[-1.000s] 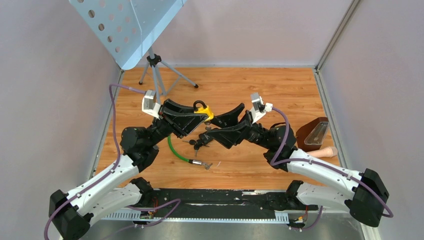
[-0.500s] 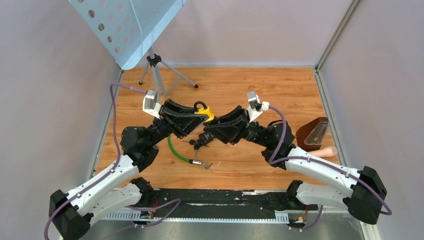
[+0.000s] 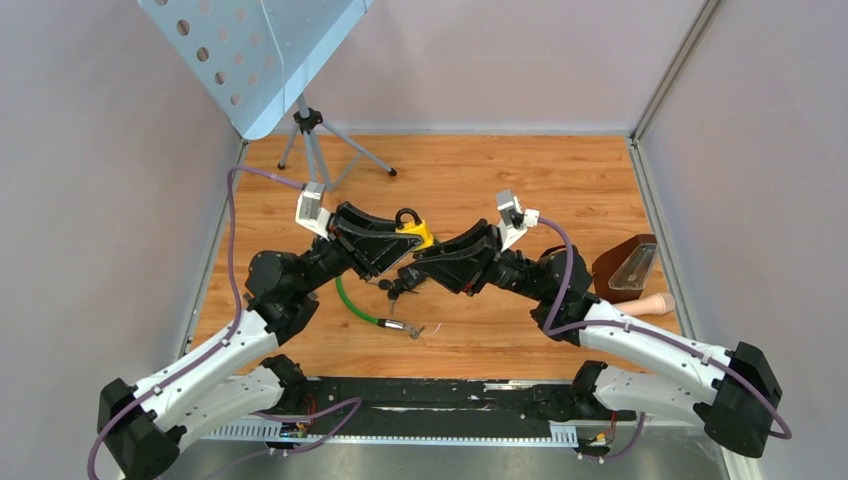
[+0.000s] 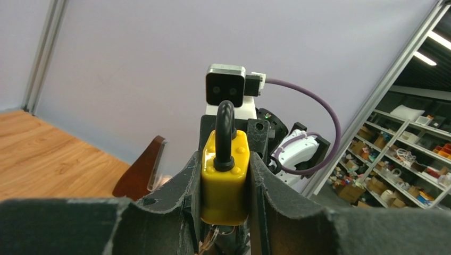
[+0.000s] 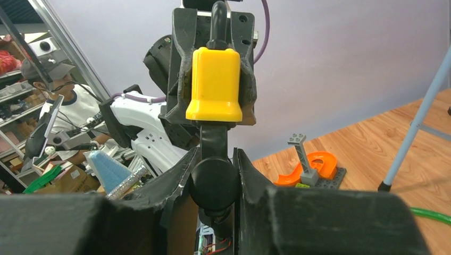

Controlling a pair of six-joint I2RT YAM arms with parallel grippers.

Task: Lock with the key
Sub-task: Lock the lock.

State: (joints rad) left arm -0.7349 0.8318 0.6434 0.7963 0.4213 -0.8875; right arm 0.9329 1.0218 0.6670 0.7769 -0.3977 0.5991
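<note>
Okay so, left jaws clamped on yellow padlock (image 4: 225,180) | right jaws pinching black key (image 5: 215,186), closed further than a second ago | key now meets padlock's base.

Lighting and picture quality: bright, even, diffuse light from above.
Soft, faint shadows on the wooden table (image 3: 560,190); dull sheen on the yellow padlock (image 5: 214,85); wrist views sharp at centre, nearest foreground soft, edges slightly stretched.

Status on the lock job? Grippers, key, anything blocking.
Left gripper shut on yellow padlock. Right gripper shut on black key head, shaft meeting padlock's underside. Turn not confirmed. Nothing between them.
</note>
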